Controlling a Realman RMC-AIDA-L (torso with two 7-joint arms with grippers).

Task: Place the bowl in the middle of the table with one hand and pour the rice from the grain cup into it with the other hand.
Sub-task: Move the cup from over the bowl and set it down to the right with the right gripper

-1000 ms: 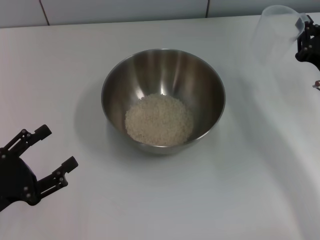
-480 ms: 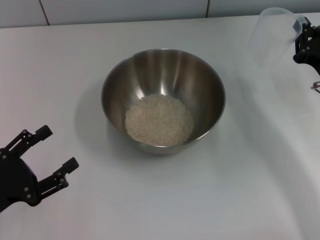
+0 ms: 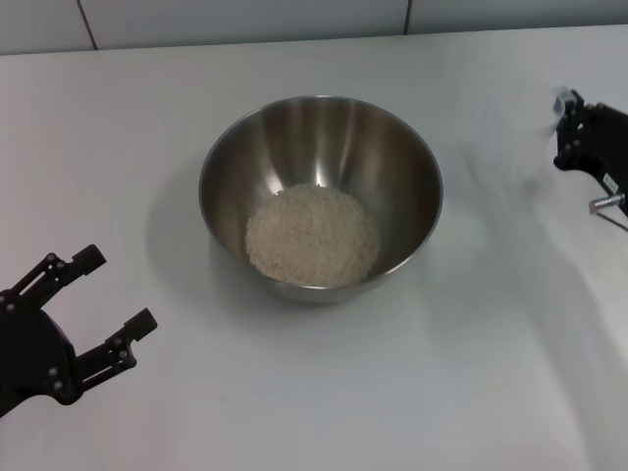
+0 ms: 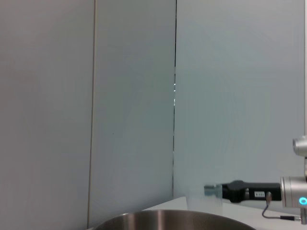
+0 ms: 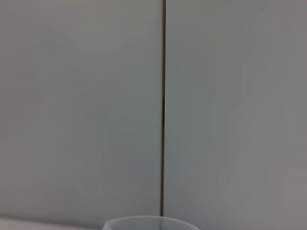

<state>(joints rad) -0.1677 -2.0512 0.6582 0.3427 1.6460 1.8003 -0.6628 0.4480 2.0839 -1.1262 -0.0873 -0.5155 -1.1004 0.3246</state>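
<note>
Bowl sits upright near the middle of the table, wide steel rim facing up. Rice lies in a pale heap on the bowl's floor, toward the near side; the upper walls are bare metal.

Left gripper hovers at the near left of the table, well apart from the bowl. Its two fingers are spread wide, nothing between them.

Right gripper is at the far right edge of the head view, level with the bowl's far rim and well apart from it. Only the dark body and a bit of metal fitting show there. Fingers are not visible clearly; cannot tell how far they are parted, but they grip the clear cup.

Cup: in the right wrist view a curved translucent rim sits right at the frame's edge, close to that camera, with a panelled wall behind it. In the left wrist view a faint clear shape stands beyond the bowl's rim, just at the tip of the right arm's dark gripper body. In the head view the cup cannot be made out; only a pale smear near the right gripper. Whether the cup holds any rice cannot be told.
</note>
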